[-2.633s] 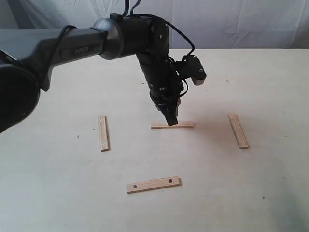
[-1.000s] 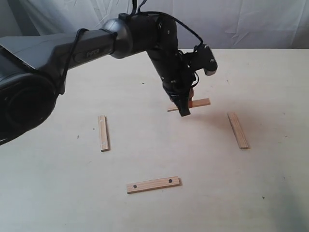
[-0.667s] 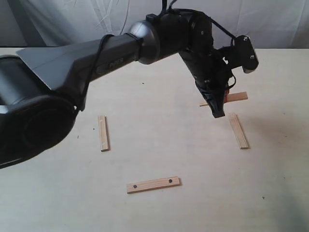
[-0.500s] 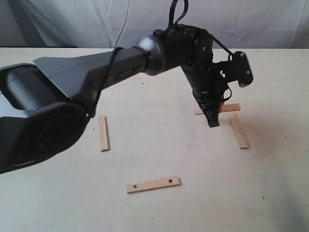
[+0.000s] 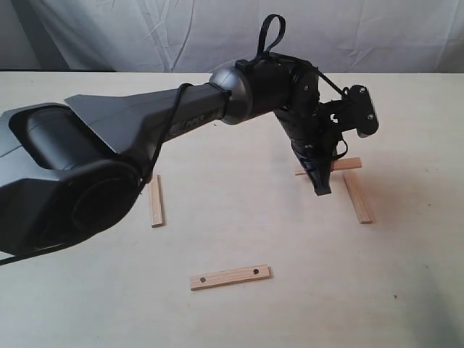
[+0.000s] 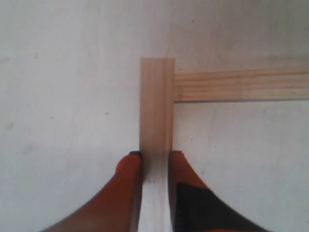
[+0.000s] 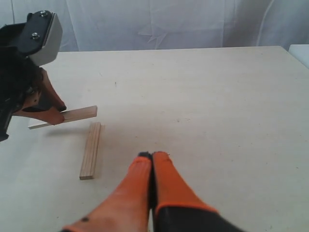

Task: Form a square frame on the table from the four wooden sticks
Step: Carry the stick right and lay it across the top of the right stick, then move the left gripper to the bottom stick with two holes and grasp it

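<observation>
Your left hand has lifted the held stick off the desk at the middle of the frame and carried it right. Its end now hovers by the top end of the right-hand stick.

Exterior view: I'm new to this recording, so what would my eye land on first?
A big dark arm reaches across the table, its left gripper clamped on a wooden stick held crosswise at the end of the right stick. Two more lie apart: the left stick and, nearest the camera, the dotted stick.
</observation>
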### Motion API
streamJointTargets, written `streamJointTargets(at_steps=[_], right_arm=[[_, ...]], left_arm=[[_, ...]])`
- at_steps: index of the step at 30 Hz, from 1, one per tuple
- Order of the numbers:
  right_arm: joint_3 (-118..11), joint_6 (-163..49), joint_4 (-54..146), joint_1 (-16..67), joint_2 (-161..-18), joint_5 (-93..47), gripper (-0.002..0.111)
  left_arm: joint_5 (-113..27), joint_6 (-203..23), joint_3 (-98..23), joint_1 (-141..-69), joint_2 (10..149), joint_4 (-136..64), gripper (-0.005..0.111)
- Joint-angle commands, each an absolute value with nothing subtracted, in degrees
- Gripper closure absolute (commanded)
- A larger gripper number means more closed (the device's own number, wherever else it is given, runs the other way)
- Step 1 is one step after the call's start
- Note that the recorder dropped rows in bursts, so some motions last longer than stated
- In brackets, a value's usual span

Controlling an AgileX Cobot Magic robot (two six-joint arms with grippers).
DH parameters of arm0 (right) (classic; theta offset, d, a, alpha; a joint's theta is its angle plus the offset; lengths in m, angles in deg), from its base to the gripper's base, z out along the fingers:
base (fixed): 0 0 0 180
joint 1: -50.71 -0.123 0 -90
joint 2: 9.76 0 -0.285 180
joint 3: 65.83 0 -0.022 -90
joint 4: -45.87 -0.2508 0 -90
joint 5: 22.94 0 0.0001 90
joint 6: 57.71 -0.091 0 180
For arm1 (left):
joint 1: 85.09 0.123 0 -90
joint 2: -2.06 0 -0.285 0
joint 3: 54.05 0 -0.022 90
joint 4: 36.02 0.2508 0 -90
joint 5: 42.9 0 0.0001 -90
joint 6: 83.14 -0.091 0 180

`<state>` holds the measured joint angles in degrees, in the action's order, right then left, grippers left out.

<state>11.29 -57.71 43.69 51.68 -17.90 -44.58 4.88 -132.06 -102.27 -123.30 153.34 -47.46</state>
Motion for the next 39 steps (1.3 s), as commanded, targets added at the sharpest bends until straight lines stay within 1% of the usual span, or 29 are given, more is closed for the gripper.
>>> streamJointTargets(at_steps=[1, 10, 14, 17, 23, 27, 32, 35, 39], right_arm=[[11.4, -57.7, 43.6, 52.1, -17.5, -43.7, 0.108], [11.4, -57.7, 43.7, 52.1, -17.5, -43.7, 0.108], [11.4, -57.7, 43.7, 52.1, -17.5, -43.7, 0.108], [11.4, -57.7, 43.7, 52.1, -17.5, -43.7, 0.108], [11.4, -57.7, 43.7, 52.1, -17.5, -43.7, 0.108], [11.4, -57.7, 43.7, 52.1, -17.5, -43.7, 0.108], [11.4, -57.7, 43.6, 52.1, -17.5, -43.9, 0.108], [11.4, -57.7, 43.6, 52.1, -17.5, -43.9, 0.108], [11.4, -57.7, 43.6, 52.1, -17.5, -43.9, 0.108]], left_arm=[[4.7, -132.7, -102.6, -123.6, 153.8, -47.2, 0.107], [3.3, -133.6, -102.5, -123.6, 154.7, -48.5, 0.107], [5.4, -132.6, -102.5, -123.6, 153.2, -48.1, 0.107], [9.7, -129.3, -102.5, -123.6, 150.7, -46.8, 0.107], [26.2, -123.4, -102.5, -123.3, 145.9, -38.6, 0.107], [27.1, -116.3, -101.3, -121.9, 143.2, -38.9, 0.107], [27.1, -115.2, -92.4, -121.6, 136.6, -39.6, 0.107], [27.0, -115.0, -83.2, -121.6, 131.3, -40.0, 0.107], [19.2, -115.0, -68.8, -121.6, 123.6, -40.2, 0.107]])
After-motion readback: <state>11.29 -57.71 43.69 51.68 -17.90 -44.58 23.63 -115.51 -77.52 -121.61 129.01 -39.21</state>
